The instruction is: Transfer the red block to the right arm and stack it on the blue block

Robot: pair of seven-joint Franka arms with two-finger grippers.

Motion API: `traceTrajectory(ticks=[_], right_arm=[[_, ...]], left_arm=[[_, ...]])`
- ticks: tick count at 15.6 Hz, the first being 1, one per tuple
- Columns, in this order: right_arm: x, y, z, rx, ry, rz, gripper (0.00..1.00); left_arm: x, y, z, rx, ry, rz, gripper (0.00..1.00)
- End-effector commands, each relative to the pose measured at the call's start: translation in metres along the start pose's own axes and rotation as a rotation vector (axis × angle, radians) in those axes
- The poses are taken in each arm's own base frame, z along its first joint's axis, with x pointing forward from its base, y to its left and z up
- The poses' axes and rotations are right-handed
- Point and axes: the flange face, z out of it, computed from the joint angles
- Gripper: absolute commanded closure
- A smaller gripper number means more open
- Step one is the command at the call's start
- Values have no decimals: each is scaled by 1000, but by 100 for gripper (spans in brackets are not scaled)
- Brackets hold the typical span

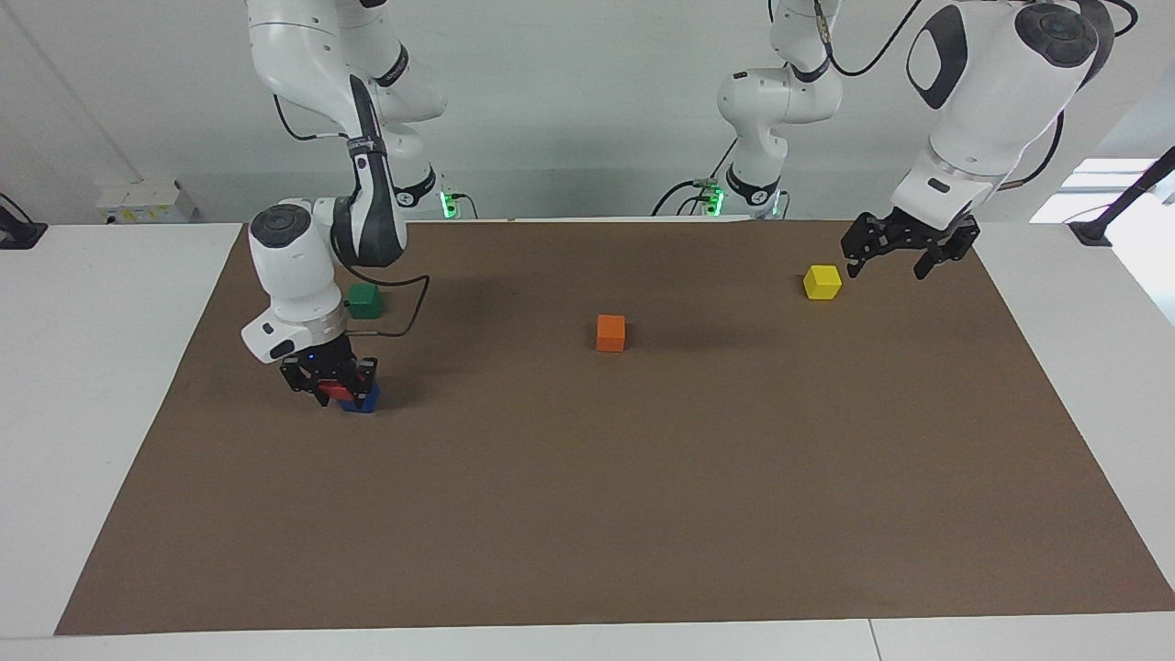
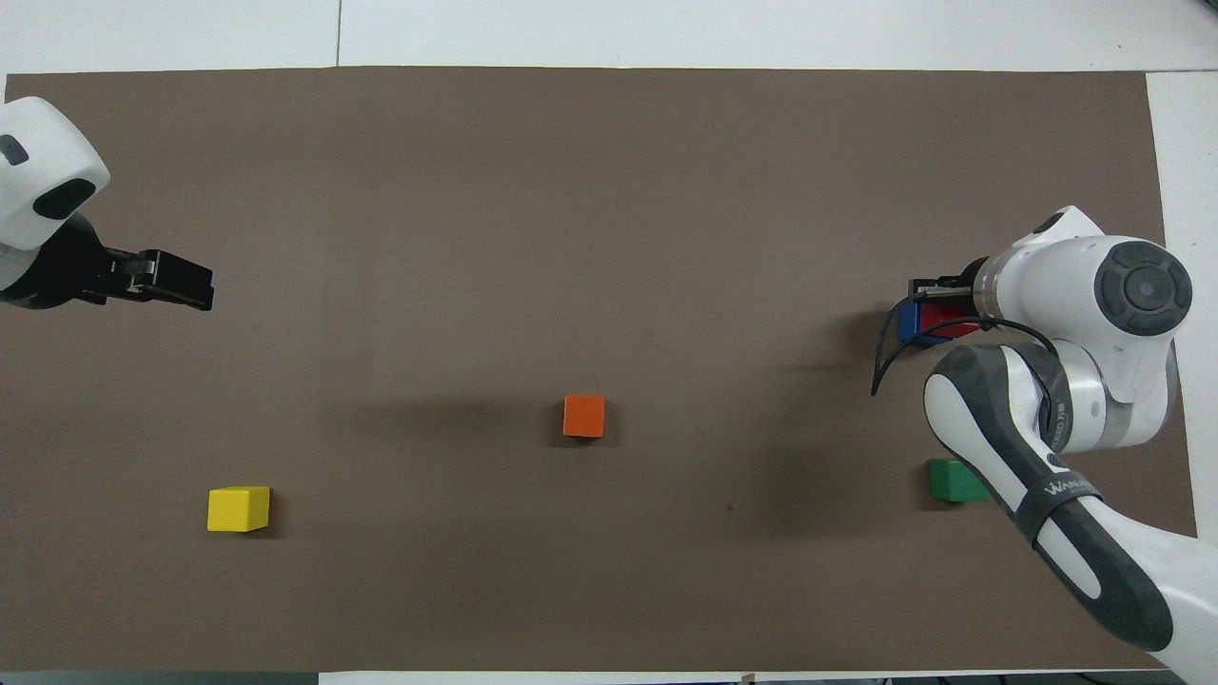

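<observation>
Your right end effector (image 1: 330,384) grips the small glossy red cube (image 1: 336,392) on the deep-blue cube (image 1: 364,400) | overhead: wrist hides that stack's contact | left end effector (image 1: 902,253) spread, hanging above the desk (image 1: 643,505).

The red block (image 1: 338,390) sits on the blue block (image 1: 364,398) at the right arm's end of the surface (image 1: 643,514), farther from the robots than the green block (image 1: 364,300). The orange block (image 1: 610,332) lies mid-surface; the yellow block (image 1: 822,282) lies toward the left arm's end.
</observation>
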Motion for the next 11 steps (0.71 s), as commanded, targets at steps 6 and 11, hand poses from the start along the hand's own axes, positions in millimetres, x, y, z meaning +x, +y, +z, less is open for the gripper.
traceTrajectory(ticks=[6,11], right_arm=[[-3,-1,-8,-19,-3,-3,100],[-3,1,-7,-20,-3,-4,100]], left_arm=[[-8,-2,-1,-6,11,7,0],[-8,-2,-1,-6,13,6,0]])
